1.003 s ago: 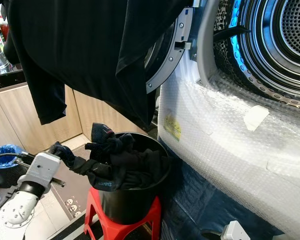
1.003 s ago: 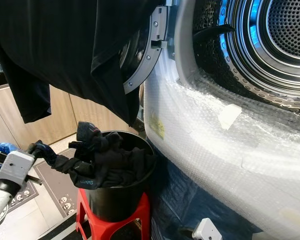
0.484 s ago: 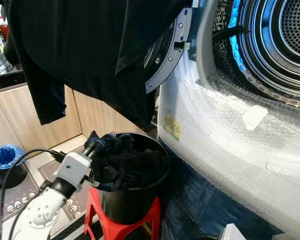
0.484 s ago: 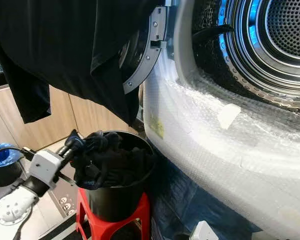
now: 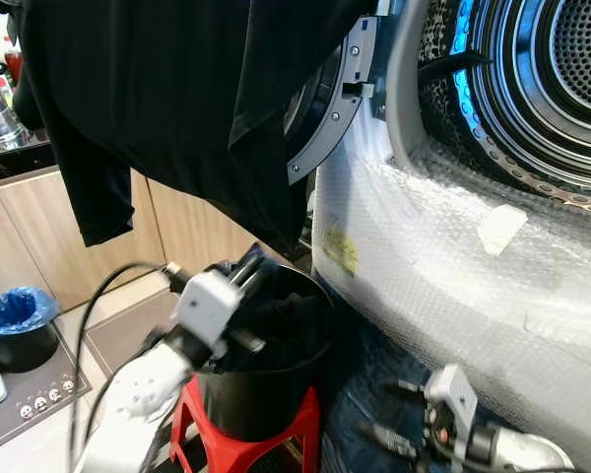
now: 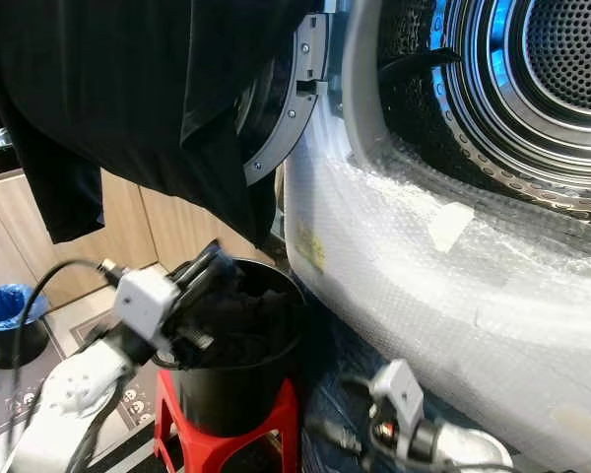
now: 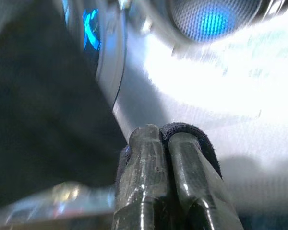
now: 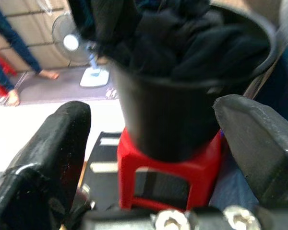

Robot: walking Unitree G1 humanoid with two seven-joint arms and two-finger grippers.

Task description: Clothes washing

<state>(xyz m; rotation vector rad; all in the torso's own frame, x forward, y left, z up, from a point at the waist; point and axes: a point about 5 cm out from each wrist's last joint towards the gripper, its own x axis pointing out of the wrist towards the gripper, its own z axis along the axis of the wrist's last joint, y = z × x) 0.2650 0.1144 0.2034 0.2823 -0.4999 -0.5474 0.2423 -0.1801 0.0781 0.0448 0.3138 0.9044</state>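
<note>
The left gripper [image 5: 248, 268] sits at the rim of the black bucket [image 5: 266, 404], its fingers [image 7: 149, 163] pressed together on a fold of dark clothing [image 7: 192, 136]. The rest of the dark laundry [image 8: 182, 43] fills the bucket, which stands on a red stool [image 5: 217, 448] beside the washing machine [image 5: 453, 286] — drum open, front wrapped in bubble film. The right gripper [image 5: 389, 409] hovers low near the stool — fingers [image 8: 53, 139] spread wide, holding nothing. A black garment [image 5: 177, 89] hangs over the machine door.
</note>
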